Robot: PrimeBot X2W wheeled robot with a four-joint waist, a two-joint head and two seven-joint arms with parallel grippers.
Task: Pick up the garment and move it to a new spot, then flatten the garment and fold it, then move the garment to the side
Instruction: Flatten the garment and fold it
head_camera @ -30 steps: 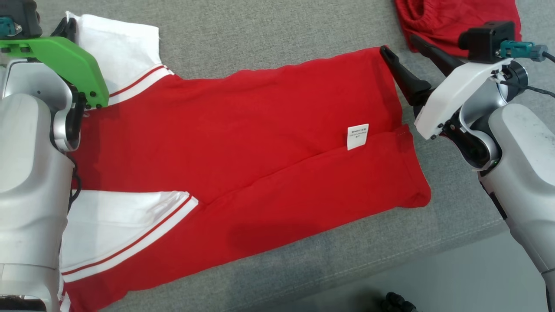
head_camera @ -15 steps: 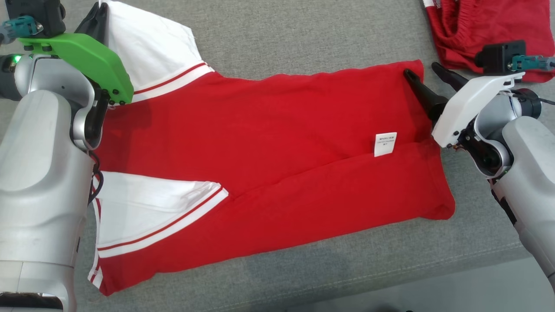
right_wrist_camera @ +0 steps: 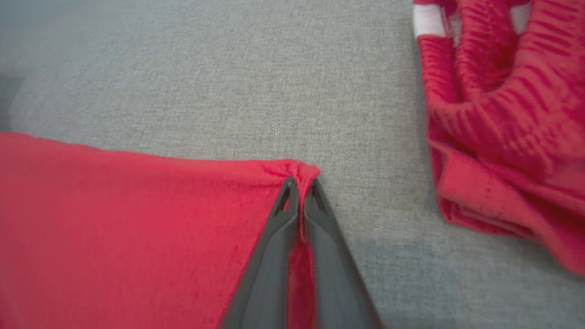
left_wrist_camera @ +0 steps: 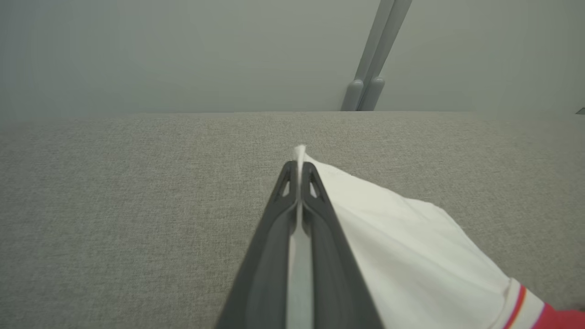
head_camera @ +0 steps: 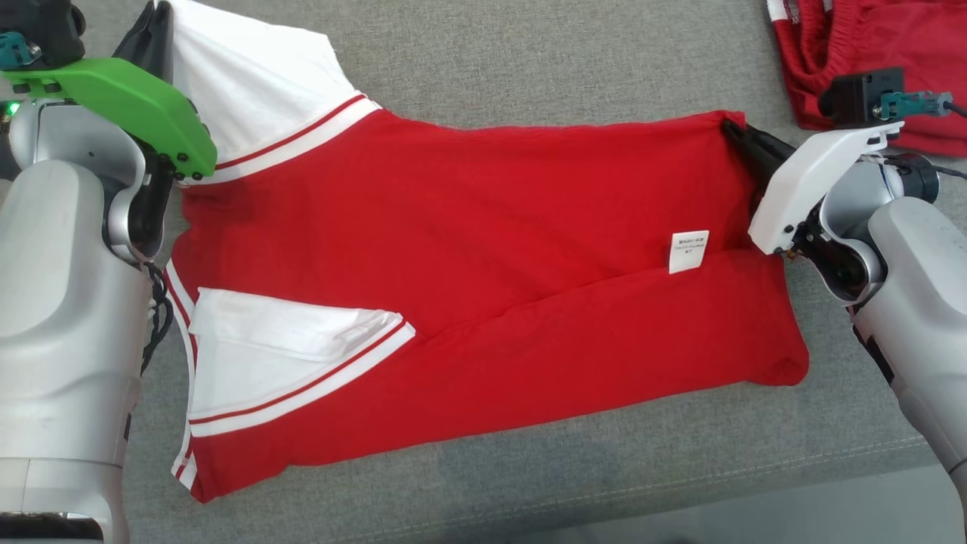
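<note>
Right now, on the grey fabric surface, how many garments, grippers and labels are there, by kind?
Garments: 2, red shirt and crumpled red garment
Grippers: 2, left gripper shut and right gripper closing on the red shirt
White label: 1
Total: 5

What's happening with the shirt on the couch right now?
The robot is working a red cloth shirt with white sleeves, spread out on the grey woven cushion. Its left gripper is shut on the edge of the far white sleeve, and its right gripper is closing on the shirt's far hem corner. A crumpled red ribbed garment lies beside that corner, untouched.
</note>
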